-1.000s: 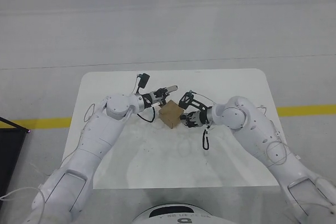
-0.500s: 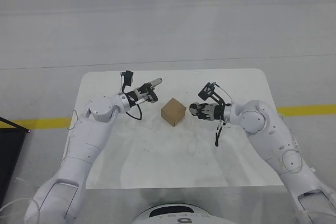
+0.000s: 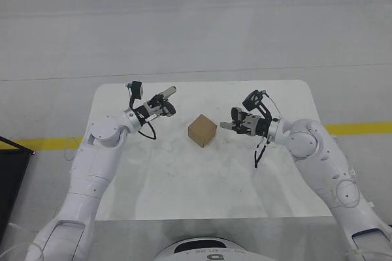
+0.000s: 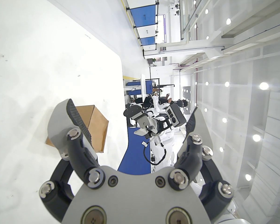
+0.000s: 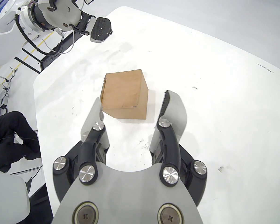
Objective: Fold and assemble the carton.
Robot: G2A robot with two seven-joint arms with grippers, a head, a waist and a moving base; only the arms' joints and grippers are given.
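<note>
table [image 3: 183,189], carton [image 3: 202,130], left hand [image 4: 131,113] spread, right hand [image 5: 133,99] spread

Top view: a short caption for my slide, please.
Brown carton on table, between open left end effector and open right end effector.

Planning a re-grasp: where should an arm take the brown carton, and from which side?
Probably across two opposite side walls of the carton, mid-height, from the side of the right gripper: it stands closed and cube-shaped on the table, walls flat and parallel, and that open gripper faces it.
</note>
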